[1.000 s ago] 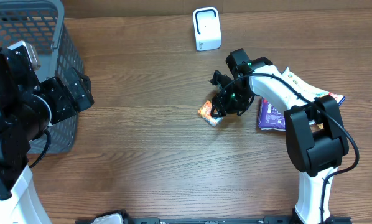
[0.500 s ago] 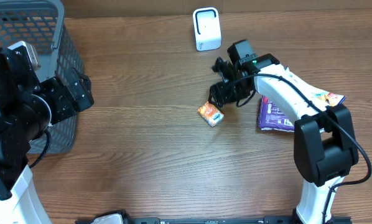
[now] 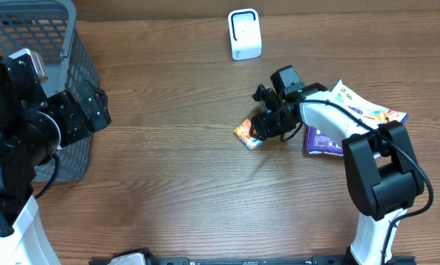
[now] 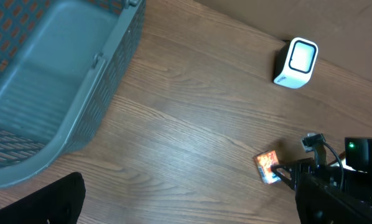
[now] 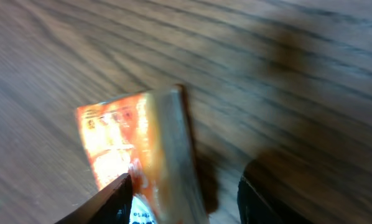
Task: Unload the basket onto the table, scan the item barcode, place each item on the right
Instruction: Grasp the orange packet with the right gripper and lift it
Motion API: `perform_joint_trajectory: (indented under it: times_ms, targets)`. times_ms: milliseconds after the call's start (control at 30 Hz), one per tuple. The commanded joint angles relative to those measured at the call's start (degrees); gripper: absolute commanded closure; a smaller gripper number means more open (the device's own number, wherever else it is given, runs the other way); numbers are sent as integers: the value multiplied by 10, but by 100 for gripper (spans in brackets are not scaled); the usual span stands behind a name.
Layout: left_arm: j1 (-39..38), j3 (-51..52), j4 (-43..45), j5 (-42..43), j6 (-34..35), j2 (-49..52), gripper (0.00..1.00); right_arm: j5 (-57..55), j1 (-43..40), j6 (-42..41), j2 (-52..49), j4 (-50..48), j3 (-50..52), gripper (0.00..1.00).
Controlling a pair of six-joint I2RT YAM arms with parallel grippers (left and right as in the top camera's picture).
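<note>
One packet (image 3: 248, 135): small and orange, lying on the wooden table (image 3: 176, 184), a little right of the middle.
Right gripper (image 3: 262, 129): low over the table at the packet's right side, fingers apart and clamped on nothing.
Close view: the packet sits between the two fingers. The left finger (image 5: 108, 202) seems to touch its near edge, though the picture is blurred. The other finger stands clear to the right.
Purple packet (image 3: 321, 138): flat on the table just right of the gripper, partly under the right arm.
White packet (image 3: 356, 101): printed, lying beyond the purple packet, further right.
Scanner (image 3: 244, 34): white, upright near the far edge, well apart from the orange packet.
Basket (image 3: 73, 66): grey mesh, in the far left corner.
Left gripper (image 3: 98, 108): on the left, just beside the basket, fingers spread wide and holding nothing.
</note>
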State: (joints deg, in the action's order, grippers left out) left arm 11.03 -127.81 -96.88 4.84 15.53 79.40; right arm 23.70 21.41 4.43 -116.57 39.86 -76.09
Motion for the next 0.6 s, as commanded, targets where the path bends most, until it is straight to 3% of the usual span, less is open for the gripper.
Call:
perform_joint_trajectory:
  times_ms: [0, 133, 433, 567]
  targets:
    - [3, 0, 1, -5, 8, 0, 0, 33, 1, -25, 14, -12, 13, 46]
    - [3, 0, 1, -5, 8, 0, 0, 22, 1, -39, 14, -26, 24, 46]
    - [3, 0, 1, -5, 8, 0, 0, 64, -1, -155, 14, -53, 20, 96]
    - [3, 0, 1, -5, 8, 0, 0, 156, -20, -217, 14, -48, 0, 96]
